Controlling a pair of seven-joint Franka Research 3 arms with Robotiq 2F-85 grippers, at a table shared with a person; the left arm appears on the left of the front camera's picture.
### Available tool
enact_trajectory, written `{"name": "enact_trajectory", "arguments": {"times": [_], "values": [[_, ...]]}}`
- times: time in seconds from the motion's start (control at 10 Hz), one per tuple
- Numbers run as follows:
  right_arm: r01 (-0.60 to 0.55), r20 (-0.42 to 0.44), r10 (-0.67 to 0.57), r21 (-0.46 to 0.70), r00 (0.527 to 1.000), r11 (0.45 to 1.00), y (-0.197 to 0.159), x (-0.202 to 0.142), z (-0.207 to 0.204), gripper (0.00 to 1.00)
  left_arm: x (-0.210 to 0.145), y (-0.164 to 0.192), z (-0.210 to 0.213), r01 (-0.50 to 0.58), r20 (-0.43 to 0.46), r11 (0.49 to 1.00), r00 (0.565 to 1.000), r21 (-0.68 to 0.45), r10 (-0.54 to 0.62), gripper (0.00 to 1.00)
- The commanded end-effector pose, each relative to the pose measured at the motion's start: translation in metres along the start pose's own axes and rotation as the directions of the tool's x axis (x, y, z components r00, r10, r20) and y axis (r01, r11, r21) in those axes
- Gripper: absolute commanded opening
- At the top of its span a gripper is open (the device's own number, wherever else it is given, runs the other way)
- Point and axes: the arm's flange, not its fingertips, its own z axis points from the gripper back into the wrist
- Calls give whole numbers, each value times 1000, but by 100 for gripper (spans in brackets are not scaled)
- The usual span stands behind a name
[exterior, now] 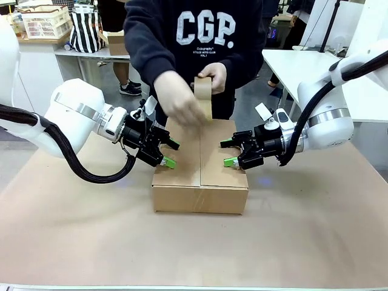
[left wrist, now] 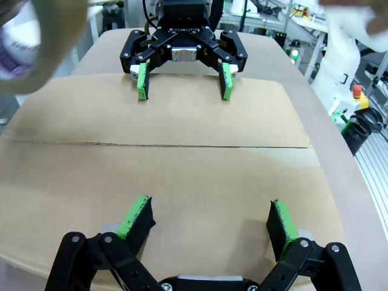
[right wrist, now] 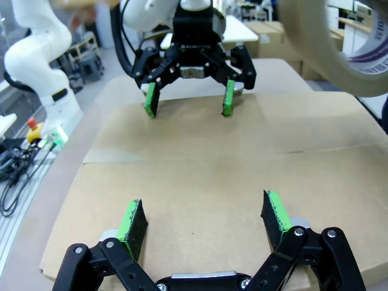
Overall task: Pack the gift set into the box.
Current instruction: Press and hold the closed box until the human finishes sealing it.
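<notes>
The box stands mid-table with its top flaps folded shut, a seam running down the middle; its contents are hidden. My left gripper is open at the box's left top edge, its green pads resting over the flap. Opposite it, my right gripper is open at the right top edge, pads over the other flap. Each wrist view shows the other gripper across the lid: the right gripper and the left gripper. A person's hands hold a brown tape roll above the box's far edge.
A brown sheet covers the table around the box, with free room in front and at both sides. The person stands close behind the box. A white table is at the back right, and a shelf with a basket at the back left.
</notes>
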Motion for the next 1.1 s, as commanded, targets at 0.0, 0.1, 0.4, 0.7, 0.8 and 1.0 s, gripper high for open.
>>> {"name": "enact_trajectory", "arguments": {"times": [0.0,0.1,0.4,0.7,0.8,1.0], "values": [[-5,-3,5,0,1000,1000,1,-2,0,100,-3,-1,-2,5,-3,1000,1000,-3,-5,100],[-5,-3,5,0,1000,1000,1,-2,0,100,-3,-1,-2,5,-3,1000,1000,-3,-5,100],[-5,-3,5,0,1000,1000,1,-2,0,100,-3,-1,-2,5,-3,1000,1000,-3,-5,100],[-5,-3,5,0,1000,1000,1,-2,0,100,-3,-1,-2,5,-3,1000,1000,-3,-5,100],[-5,-3,5,0,1000,1000,1,-2,0,100,-3,-1,-2,5,-3,1000,1000,-3,-5,100],[-5,-3,5,0,1000,1000,1,-2,0,100,-3,-1,-2,5,-3,1000,1000,-3,-5,100]]}}
